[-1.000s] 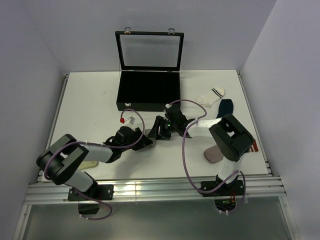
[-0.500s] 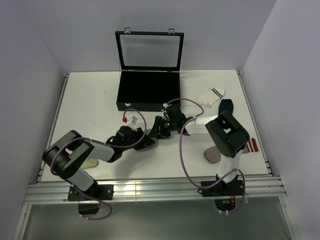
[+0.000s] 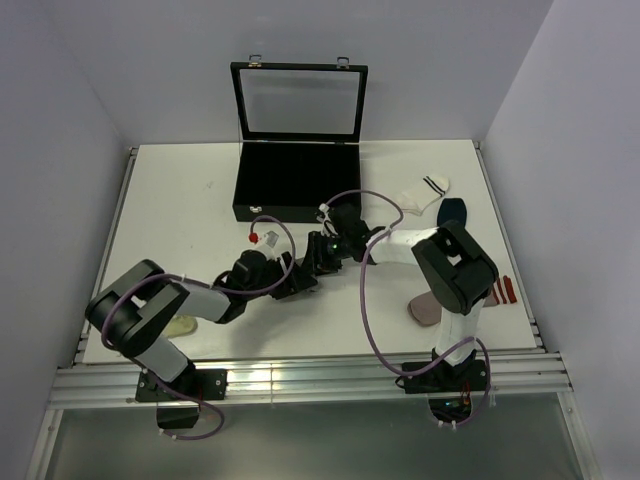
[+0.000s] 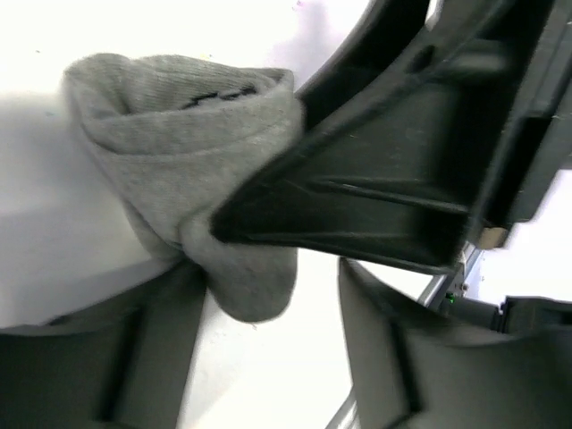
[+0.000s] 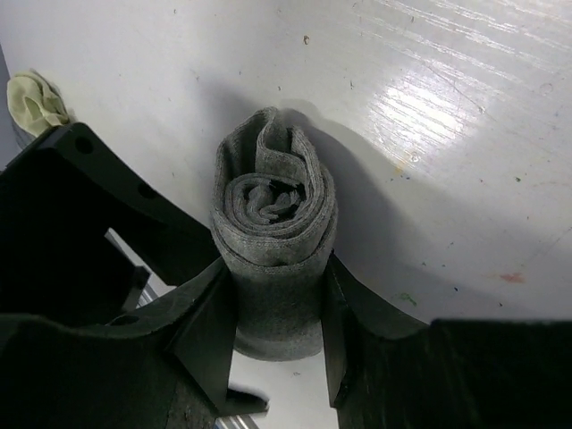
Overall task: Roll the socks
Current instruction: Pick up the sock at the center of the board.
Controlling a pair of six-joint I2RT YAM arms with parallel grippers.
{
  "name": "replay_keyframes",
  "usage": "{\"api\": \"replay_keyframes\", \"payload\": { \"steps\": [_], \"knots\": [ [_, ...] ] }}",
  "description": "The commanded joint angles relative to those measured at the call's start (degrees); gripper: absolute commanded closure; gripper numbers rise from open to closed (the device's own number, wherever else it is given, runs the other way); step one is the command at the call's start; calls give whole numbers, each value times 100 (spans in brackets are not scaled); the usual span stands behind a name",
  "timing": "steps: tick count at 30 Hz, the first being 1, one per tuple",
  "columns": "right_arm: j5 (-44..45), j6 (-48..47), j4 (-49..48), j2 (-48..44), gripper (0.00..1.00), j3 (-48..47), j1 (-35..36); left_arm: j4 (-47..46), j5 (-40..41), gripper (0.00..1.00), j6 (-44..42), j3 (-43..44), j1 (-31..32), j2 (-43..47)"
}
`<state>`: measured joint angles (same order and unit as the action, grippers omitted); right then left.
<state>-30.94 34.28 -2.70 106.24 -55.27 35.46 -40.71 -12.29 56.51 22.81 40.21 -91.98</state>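
A grey sock (image 5: 273, 210), rolled into a tight coil, stands on end on the white table. My right gripper (image 5: 277, 295) is shut on it, a finger pressed against each side of the roll. In the left wrist view the same grey sock (image 4: 179, 134) shows beside the right gripper's black finger (image 4: 375, 206). My left gripper (image 4: 273, 335) is open, bare table between its fingers and the roll's lower end brushing one finger. In the top view the left gripper (image 3: 297, 279) and right gripper (image 3: 318, 257) meet at mid-table and hide the roll.
A black case (image 3: 298, 185) with its glass lid raised stands behind the grippers. A white sock with black stripes (image 3: 422, 192) and a navy sock (image 3: 452, 213) lie at the right. A pale sock (image 3: 427, 310) lies by the right arm, a yellowish one (image 3: 180, 326) by the left.
My left gripper has opened off the grey roll. My right gripper has narrowed onto it. My left gripper has shifted slightly right.
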Motion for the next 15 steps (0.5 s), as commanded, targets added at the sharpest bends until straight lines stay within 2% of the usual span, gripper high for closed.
{"api": "replay_keyframes", "payload": {
  "steps": [1,2,8,15],
  "knots": [
    [237,-431,463,-225,100,-151,57,1450,174,31,-158,-31,101,215],
    [281,-475,542,-374,100,-169,40,1634,418,24,-167,39,101,494],
    [808,-756,972,-920,100,-441,-39,3372,1473,9,-263,522,49,1821],
    [1432,-976,1403,-1386,100,-1003,-276,5203,2178,0,-781,1313,-478,3028]
  ]
}}
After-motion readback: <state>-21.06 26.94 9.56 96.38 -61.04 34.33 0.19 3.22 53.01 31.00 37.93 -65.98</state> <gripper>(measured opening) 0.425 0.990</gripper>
